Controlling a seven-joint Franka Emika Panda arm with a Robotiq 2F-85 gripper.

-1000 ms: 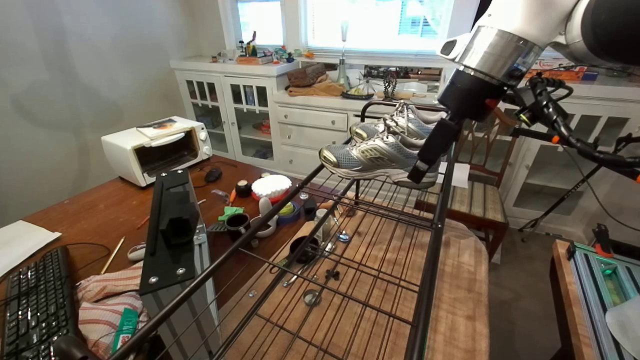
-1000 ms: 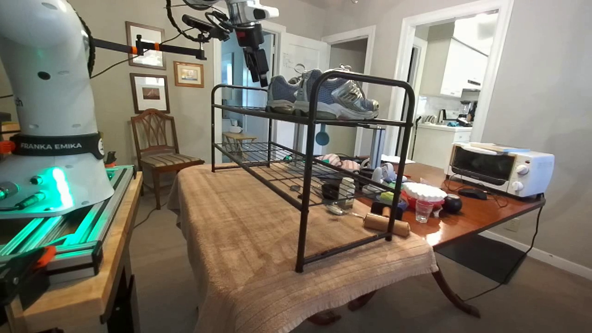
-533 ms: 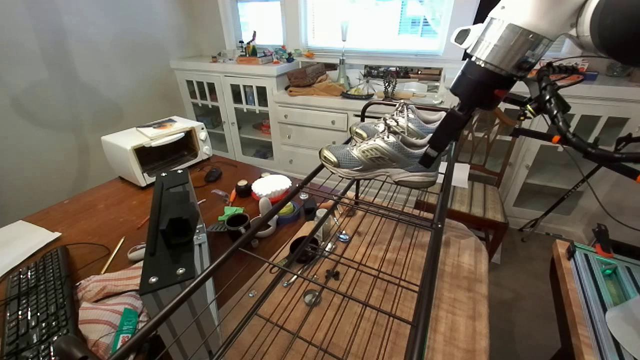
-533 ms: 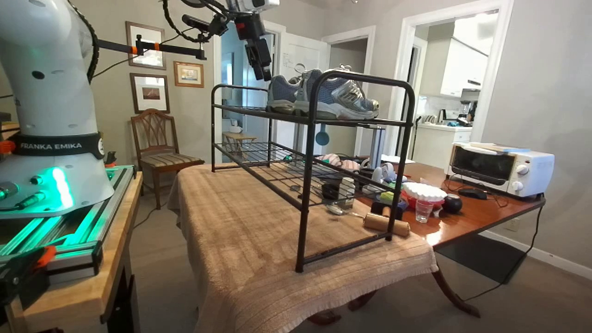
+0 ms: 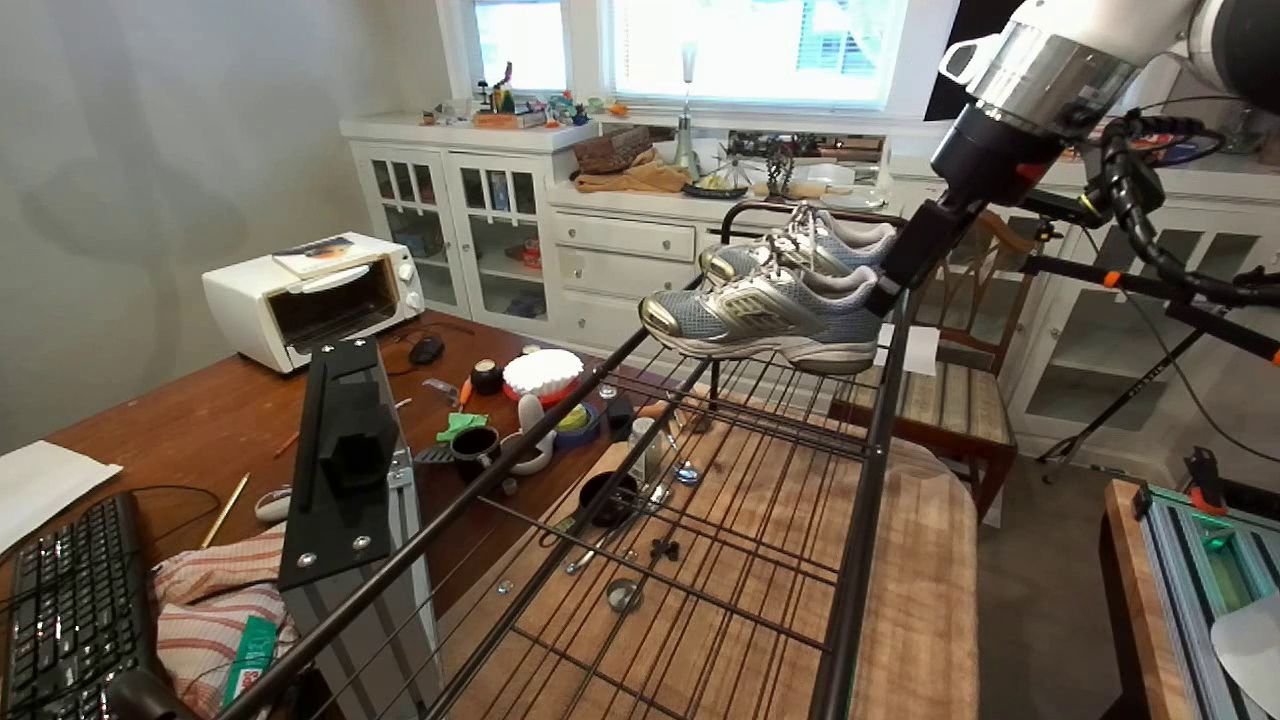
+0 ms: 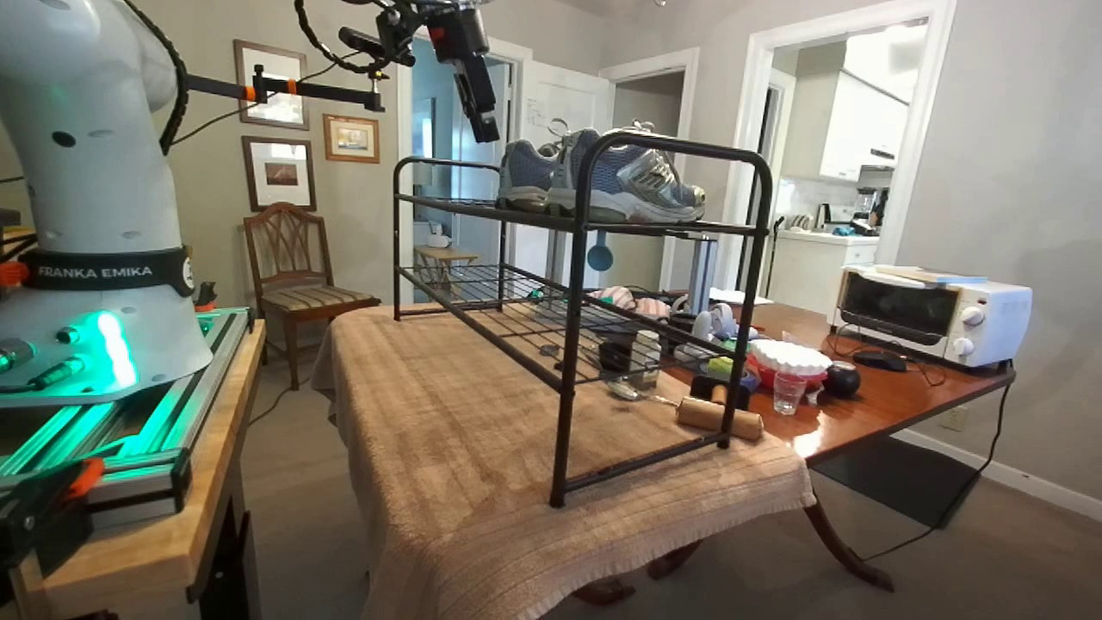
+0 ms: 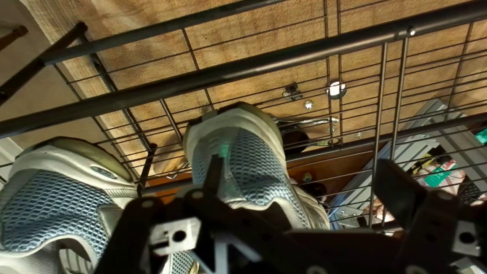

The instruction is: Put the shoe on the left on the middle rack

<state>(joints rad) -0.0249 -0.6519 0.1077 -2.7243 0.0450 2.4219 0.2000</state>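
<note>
Two grey-silver sneakers stand side by side on the rack's top tier, upright. The left shoe (image 5: pixel 765 318) is nearer in this exterior view and partly hidden behind the right shoe in an exterior view (image 6: pixel 525 176). The right shoe (image 6: pixel 633 176) is by the end hoop. The middle rack (image 6: pixel 484 330) is the black wire tier below, with no shoe on it. My gripper (image 5: pixel 882 297) is empty, just above and behind the left shoe's heel (image 6: pixel 485 133). In the wrist view its fingers are wide apart (image 7: pixel 300 167); the left shoe (image 7: pixel 251 163) shows beneath and left.
The rack's end hoop (image 6: pixel 676 142) and top front rail (image 7: pixel 243 71) rise around the shoes. A towel-covered table (image 6: pixel 430 413) carries the rack. A rolling pin (image 6: pixel 719 418), cups, a metal post (image 5: pixel 345 430) and a toaster oven (image 5: pixel 315 300) stand beyond.
My gripper has moved up and back, away from the left shoe's heel toward the robot's base. Both shoes and the rack have not moved.
</note>
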